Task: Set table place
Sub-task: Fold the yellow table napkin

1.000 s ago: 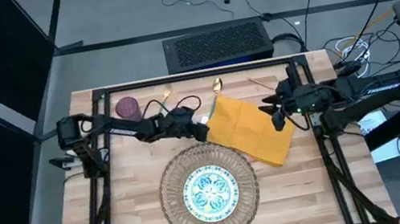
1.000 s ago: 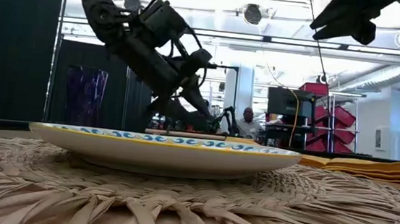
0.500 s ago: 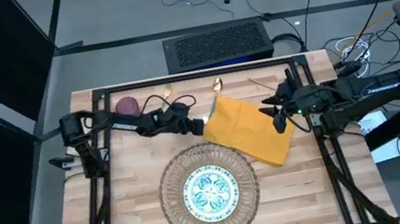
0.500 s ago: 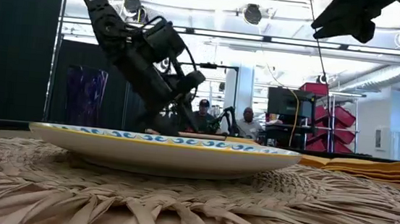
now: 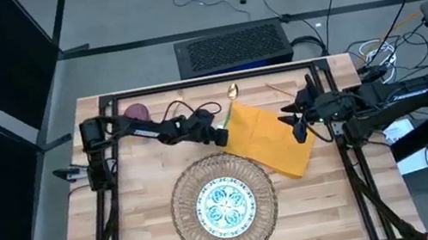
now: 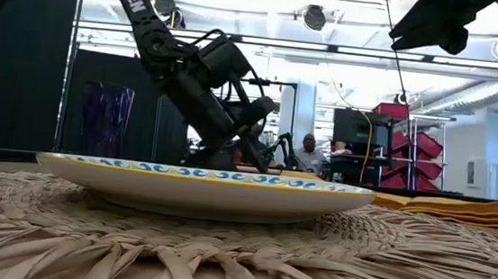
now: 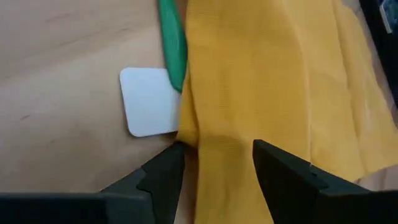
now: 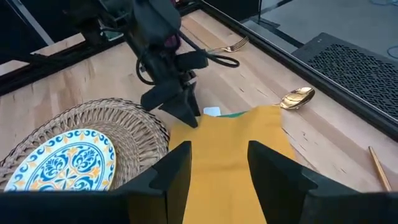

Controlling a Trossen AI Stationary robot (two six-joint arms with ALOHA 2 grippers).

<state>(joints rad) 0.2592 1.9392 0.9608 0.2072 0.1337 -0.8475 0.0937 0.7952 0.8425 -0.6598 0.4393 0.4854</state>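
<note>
Your left gripper [image 7: 214,163] sat open astride the napkin [image 7: 267,81] edge; soft, limp cloth, so pinch that hem. Right gripper [image 8: 214,163] hovered open.

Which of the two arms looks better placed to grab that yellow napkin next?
The left, probably. The left gripper is down at the yellow napkin, its open fingers straddling the cloth's edge. The right gripper hangs open above the napkin's other side, higher off the table.

Both arms reach inward (fingers [image 7: 163,175] parted on each)
</note>
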